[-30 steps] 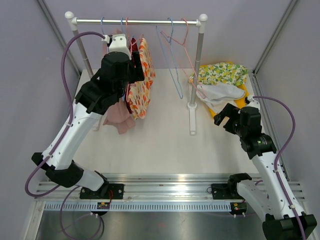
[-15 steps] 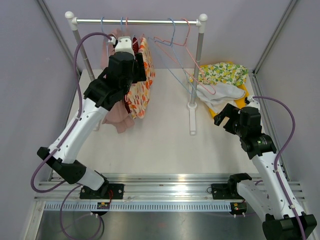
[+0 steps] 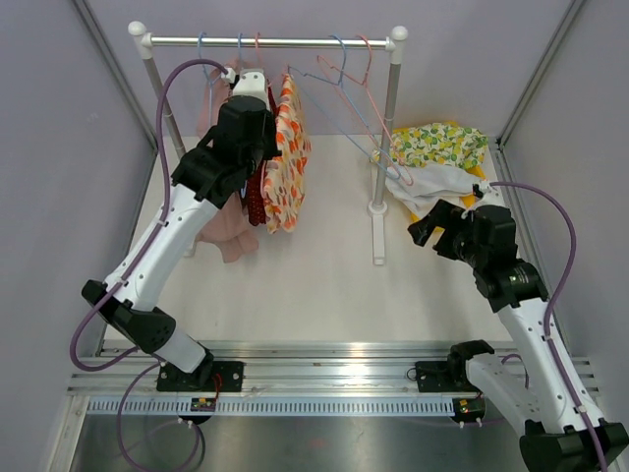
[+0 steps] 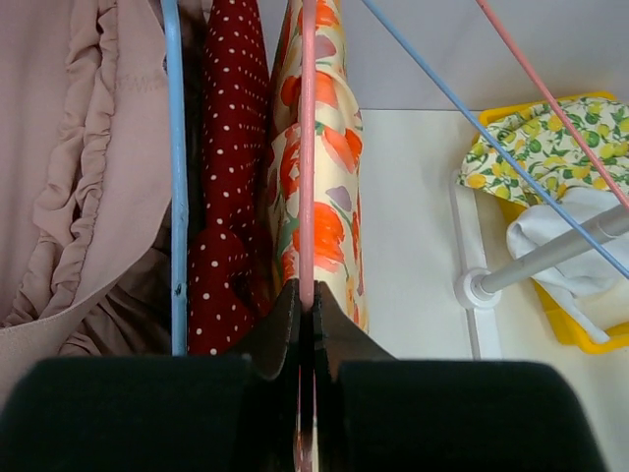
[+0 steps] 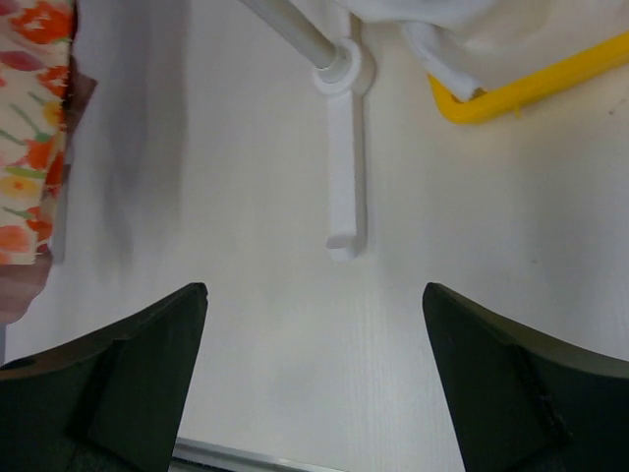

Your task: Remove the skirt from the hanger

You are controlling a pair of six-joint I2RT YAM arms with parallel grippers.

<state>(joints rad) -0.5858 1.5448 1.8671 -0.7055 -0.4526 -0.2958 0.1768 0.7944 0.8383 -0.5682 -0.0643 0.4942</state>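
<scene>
The skirt [image 3: 287, 157] is cream with orange and red flowers and hangs from a pink hanger [image 4: 307, 147] on the rail [image 3: 270, 42]. In the left wrist view the skirt [image 4: 334, 197] drapes just right of the hanger's rod. My left gripper [image 4: 307, 295] is shut on that pink rod, high up by the rail [image 3: 254, 87]. Near the rack, my right gripper [image 3: 423, 228] hangs open over bare table, nothing between its fingers [image 5: 314, 290].
A red polka-dot garment [image 4: 231, 147] on a blue hanger [image 4: 175, 197] and a pink ruffled garment [image 4: 79, 177] hang left of the skirt. Empty blue and pink hangers [image 3: 344, 98] swing on the right. The rack's foot [image 5: 344, 187] and a yellow tray [image 5: 531, 88] of clothes [image 3: 437, 143] lie at the right.
My left gripper has closed on the pink hanger after moving down a little. The skirt has shifted right and the empty hangers have swung. The right gripper moved slightly left.
</scene>
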